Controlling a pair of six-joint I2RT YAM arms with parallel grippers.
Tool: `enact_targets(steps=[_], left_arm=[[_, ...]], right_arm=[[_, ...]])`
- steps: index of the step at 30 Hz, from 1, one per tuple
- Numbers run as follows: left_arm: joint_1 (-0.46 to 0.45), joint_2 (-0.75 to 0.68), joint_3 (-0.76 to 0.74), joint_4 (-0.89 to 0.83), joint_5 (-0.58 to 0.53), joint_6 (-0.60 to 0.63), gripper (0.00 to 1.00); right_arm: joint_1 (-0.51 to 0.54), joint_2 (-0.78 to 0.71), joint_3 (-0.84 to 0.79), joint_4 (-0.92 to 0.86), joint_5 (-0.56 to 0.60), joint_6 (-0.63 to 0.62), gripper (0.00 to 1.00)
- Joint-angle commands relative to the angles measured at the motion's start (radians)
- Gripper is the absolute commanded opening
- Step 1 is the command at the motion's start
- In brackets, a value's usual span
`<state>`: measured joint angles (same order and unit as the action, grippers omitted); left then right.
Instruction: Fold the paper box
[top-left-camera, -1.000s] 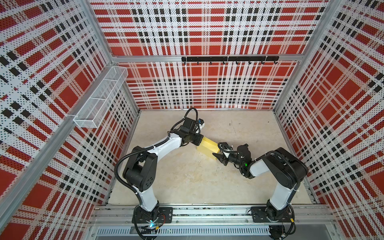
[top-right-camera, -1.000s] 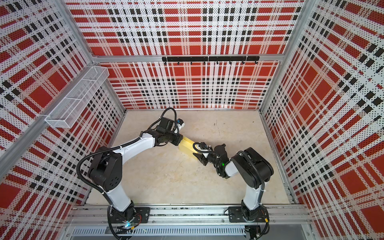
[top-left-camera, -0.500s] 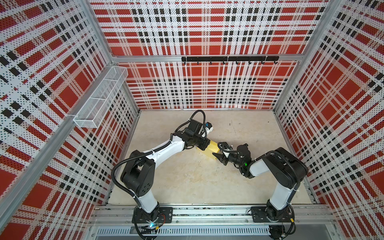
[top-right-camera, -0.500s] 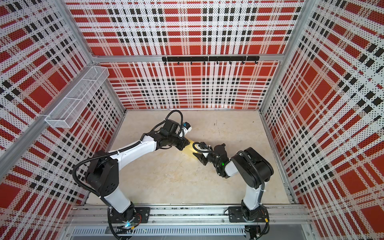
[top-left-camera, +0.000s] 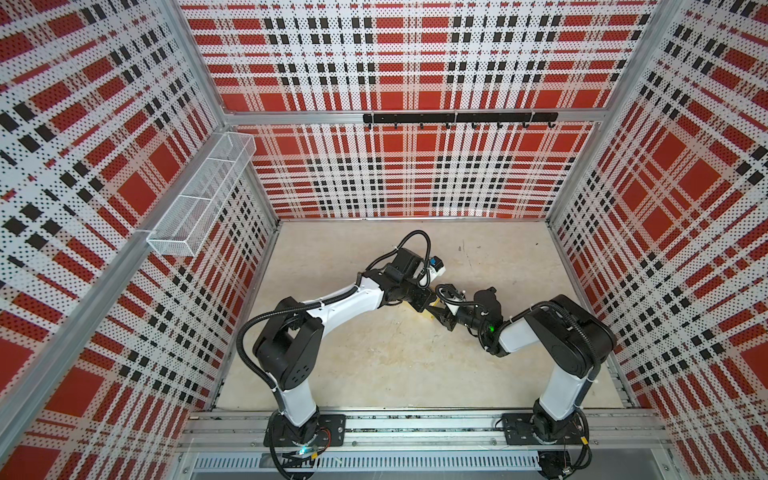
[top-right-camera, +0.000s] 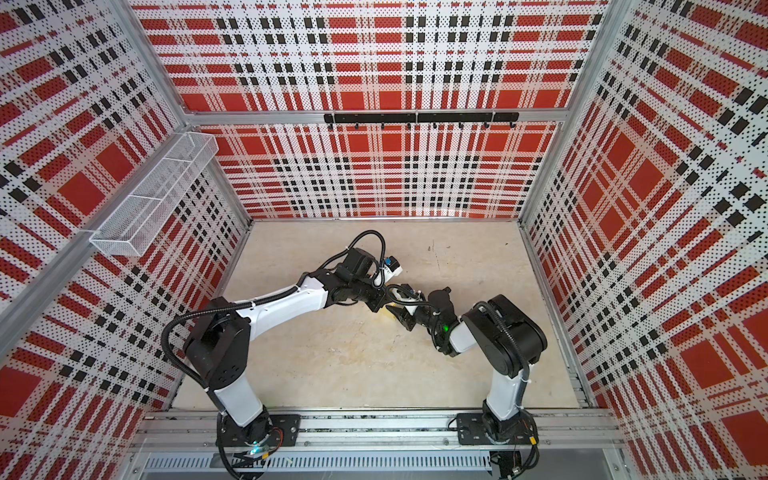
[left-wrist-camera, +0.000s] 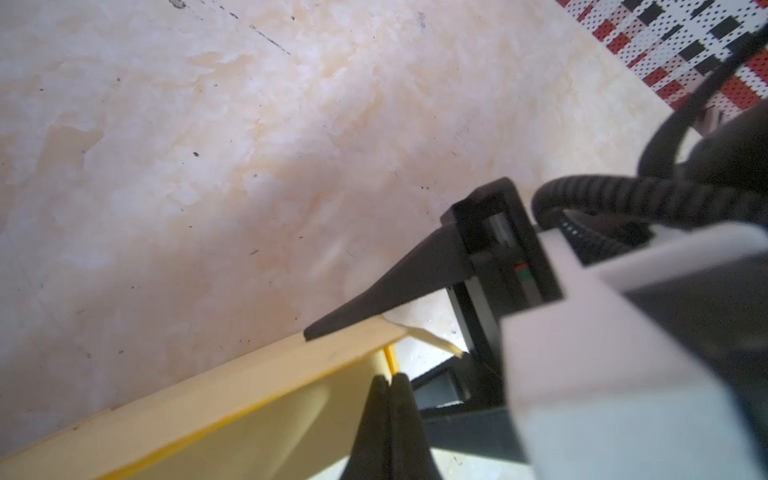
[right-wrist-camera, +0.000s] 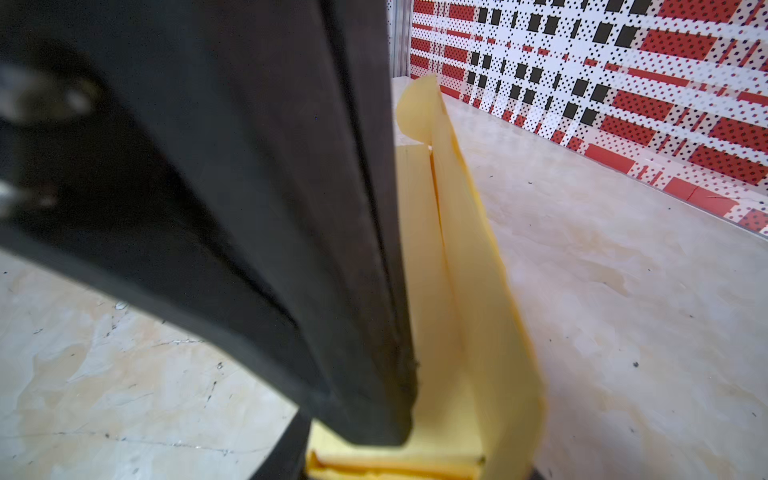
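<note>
While its jaws are pressed fully together, the left gripper (left-wrist-camera: 389, 380) pokes its tips into the hollow of the paper box (left-wrist-camera: 249, 395), close to one end wall. The right gripper (top-left-camera: 437, 314) is clamped around that end of the box, one finger (left-wrist-camera: 374, 299) lying along the rim of the long side wall. In both top views the two grippers meet over the middle of the table (top-left-camera: 374, 365), and only a sliver of the pale yellow box shows beneath them there. At the box's end away from the right gripper, a rounded flap (right-wrist-camera: 417, 108) stands up.
</note>
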<state>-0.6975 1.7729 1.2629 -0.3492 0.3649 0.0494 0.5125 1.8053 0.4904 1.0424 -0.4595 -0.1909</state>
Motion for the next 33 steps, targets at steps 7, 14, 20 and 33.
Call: enact_targets(steps=[7, 14, 20, 33], left_arm=[[-0.018, 0.061, 0.026, 0.030, -0.092, 0.004, 0.01], [-0.047, 0.069, -0.019, 0.023, -0.105, 0.023, 0.00], [-0.040, 0.065, -0.023, 0.005, -0.108, 0.025, 0.00], [0.038, -0.131, 0.122, -0.165, 0.018, 0.043, 0.17]], right_arm=[[-0.003, 0.024, 0.006, 0.045, -0.005, -0.005, 0.37], [-0.003, 0.041, 0.011, 0.064, -0.007, 0.002, 0.37], [-0.003, 0.047, 0.010, 0.070, -0.005, 0.003, 0.37], [-0.003, 0.046, 0.006, 0.071, 0.001, -0.001, 0.37]])
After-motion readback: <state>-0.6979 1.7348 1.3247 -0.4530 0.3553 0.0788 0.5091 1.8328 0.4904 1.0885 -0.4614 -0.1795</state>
